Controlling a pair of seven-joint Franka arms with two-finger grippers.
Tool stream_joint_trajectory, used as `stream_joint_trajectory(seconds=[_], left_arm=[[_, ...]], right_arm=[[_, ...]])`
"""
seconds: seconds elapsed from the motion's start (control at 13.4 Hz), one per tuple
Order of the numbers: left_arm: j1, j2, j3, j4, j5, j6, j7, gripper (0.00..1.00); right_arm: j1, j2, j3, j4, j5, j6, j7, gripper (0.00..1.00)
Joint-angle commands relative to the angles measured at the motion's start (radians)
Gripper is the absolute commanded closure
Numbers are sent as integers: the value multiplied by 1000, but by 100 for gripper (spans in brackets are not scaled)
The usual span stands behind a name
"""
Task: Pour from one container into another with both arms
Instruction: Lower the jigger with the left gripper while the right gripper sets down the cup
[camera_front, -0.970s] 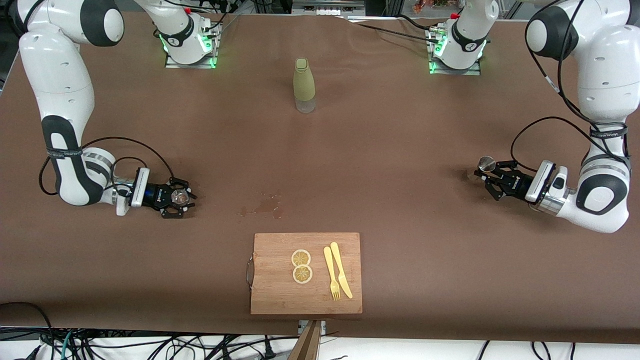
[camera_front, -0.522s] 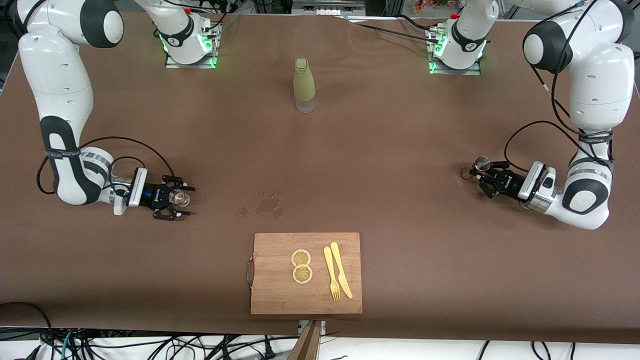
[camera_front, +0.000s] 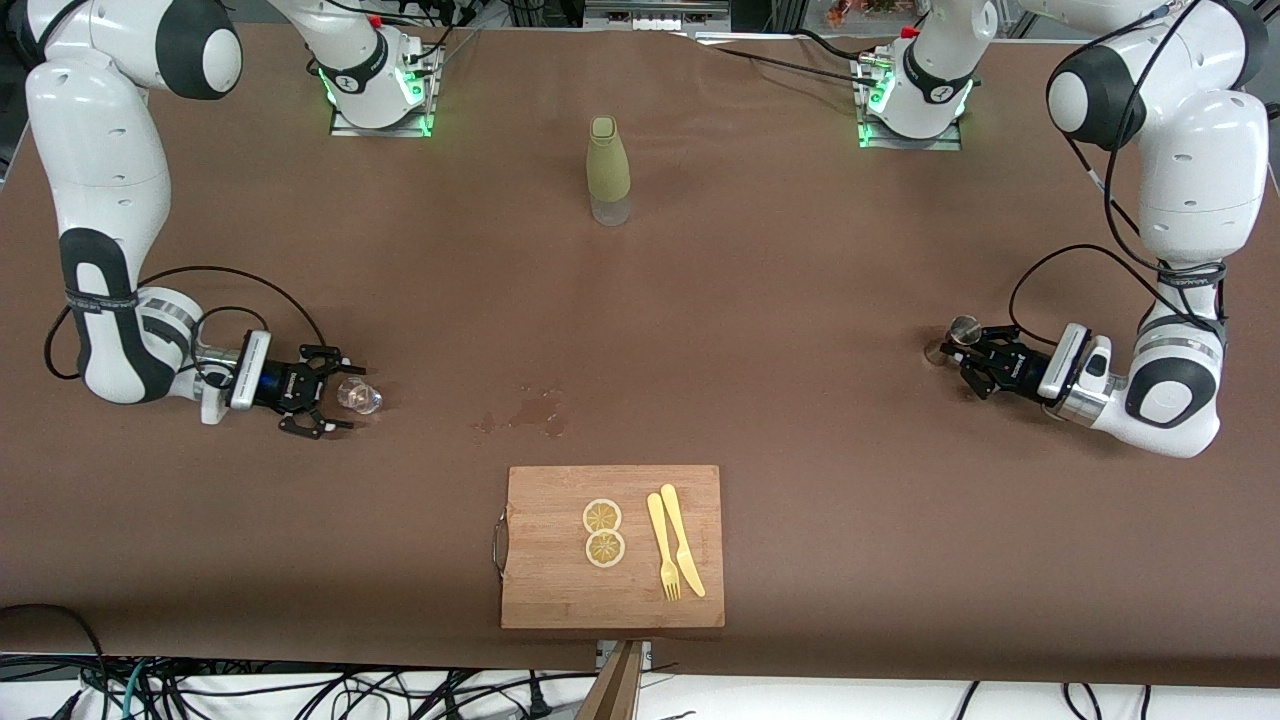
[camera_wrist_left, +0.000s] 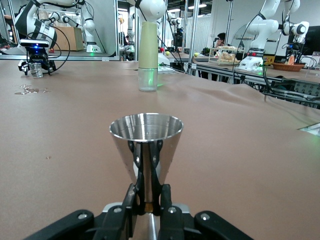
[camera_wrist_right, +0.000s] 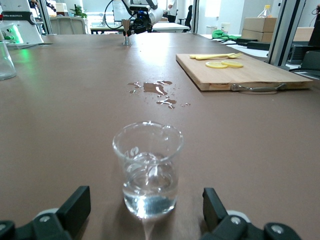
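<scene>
The clear glass cup (camera_front: 359, 397) stands on the table toward the right arm's end, with a little clear liquid (camera_wrist_right: 150, 192) in it. My right gripper (camera_front: 338, 392) lies low beside it, open, and the cup (camera_wrist_right: 148, 167) stands free just off its wide-spread fingertips (camera_wrist_right: 80, 200). Toward the left arm's end, my left gripper (camera_front: 968, 347) is shut on the narrow waist of the steel jigger (camera_front: 965, 328). The jigger (camera_wrist_left: 146, 142) is upright with its shiny upper cone open to the top. Its lower cone is hidden by the fingers (camera_wrist_left: 135, 195).
An olive-green bottle (camera_front: 608, 170) stands mid-table near the bases. A wet spill (camera_front: 530, 412) marks the cloth between the cup and the wooden cutting board (camera_front: 560, 585). The board carries two lemon slices (camera_front: 603, 533), a yellow fork and a knife.
My right gripper has let go of the cup and drawn back toward the right arm's end, leaving it on the table. The left gripper shifted slightly with the jigger.
</scene>
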Motion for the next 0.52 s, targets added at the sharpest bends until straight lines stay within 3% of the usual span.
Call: stream_joint_trajectory(seconds=[0.0,0.07,0.22,0.45], left_arm=[[6,-1,-1,9,37,-17,103,100],[7,-4,-1,9,37,-16,104,91],[9,-5,-1,9,36,-12,167,0],[12,-25,-1,9,39,-11,192,0]], right_arm=[[2,-21,-41,-1,9,-44,4,0],[2,-26,-60,1,6,-60,19,0],[4,-30,-100,9,3,-93,45,0],[4,-46,-139,94,-55,-134,192,0]])
